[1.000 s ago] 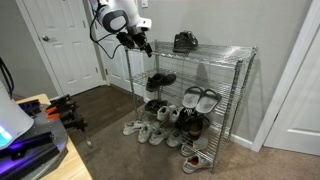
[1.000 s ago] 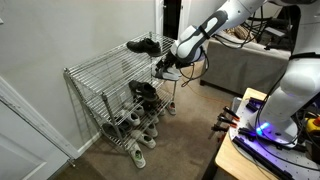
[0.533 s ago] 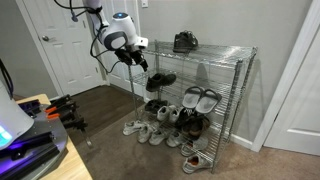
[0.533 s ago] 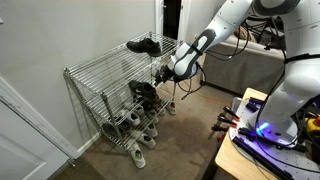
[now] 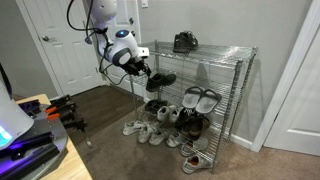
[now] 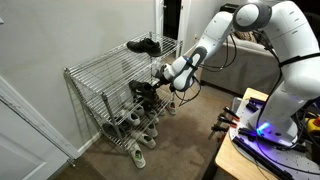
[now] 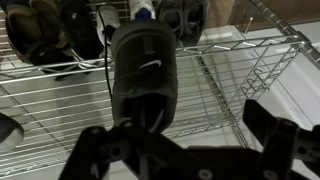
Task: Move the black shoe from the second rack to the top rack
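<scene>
The gripper (image 7: 180,140) hangs with its jaws spread wide, grasping nothing, just before the black shoe (image 7: 143,65), which lies on the second shelf of the rack (image 5: 220,49).

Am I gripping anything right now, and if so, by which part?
Nothing is held. In the wrist view the gripper is open, its fingers spread just short of the near end of the black shoe, which lies on the wire shelf.

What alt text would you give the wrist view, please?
A black shoe lies on a wire rack shelf, its opening toward the open gripper at the bottom edge. More shoes show beyond it at the top.
</scene>
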Controlling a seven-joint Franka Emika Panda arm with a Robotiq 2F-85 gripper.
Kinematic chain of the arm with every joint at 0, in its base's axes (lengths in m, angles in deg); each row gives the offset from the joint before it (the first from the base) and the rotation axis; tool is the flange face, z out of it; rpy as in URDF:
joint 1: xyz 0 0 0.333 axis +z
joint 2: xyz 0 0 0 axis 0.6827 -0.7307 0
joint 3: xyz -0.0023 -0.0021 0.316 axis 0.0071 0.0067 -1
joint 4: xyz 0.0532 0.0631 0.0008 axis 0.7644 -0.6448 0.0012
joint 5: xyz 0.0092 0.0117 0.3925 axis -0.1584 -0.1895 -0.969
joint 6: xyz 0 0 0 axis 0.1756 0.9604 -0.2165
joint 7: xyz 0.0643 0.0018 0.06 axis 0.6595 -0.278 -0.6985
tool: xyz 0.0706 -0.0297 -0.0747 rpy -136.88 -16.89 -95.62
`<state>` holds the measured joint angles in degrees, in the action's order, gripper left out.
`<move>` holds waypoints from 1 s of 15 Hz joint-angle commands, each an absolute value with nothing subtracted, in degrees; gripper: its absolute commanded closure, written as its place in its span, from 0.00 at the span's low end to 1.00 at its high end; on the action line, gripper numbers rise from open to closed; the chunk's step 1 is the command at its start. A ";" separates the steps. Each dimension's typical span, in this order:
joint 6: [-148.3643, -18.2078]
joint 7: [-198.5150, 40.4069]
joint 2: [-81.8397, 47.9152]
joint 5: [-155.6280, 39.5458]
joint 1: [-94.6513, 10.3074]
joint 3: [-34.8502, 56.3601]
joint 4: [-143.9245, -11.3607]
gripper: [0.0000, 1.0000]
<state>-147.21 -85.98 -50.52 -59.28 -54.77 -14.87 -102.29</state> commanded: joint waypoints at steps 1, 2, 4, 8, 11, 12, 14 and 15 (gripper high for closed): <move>-147.04 -84.33 -56.23 -55.61 -53.17 -12.79 -93.29 0.00; -146.92 -83.75 -57.36 -56.17 -52.65 -12.28 -91.27 0.00; -146.85 -83.19 -58.76 -57.87 -50.16 -9.87 -88.23 0.00; -146.78 -81.97 -59.81 -61.26 -44.47 -2.85 -85.40 0.00; -146.80 -81.26 -60.44 -63.61 -41.21 1.29 -84.56 0.00; -146.80 -80.99 -60.49 -64.38 -40.41 2.20 -84.86 0.00; -146.62 -80.82 -60.74 -65.37 -39.21 3.40 -85.58 0.00; -146.23 -80.82 -60.97 -65.69 -38.69 3.85 -85.63 0.00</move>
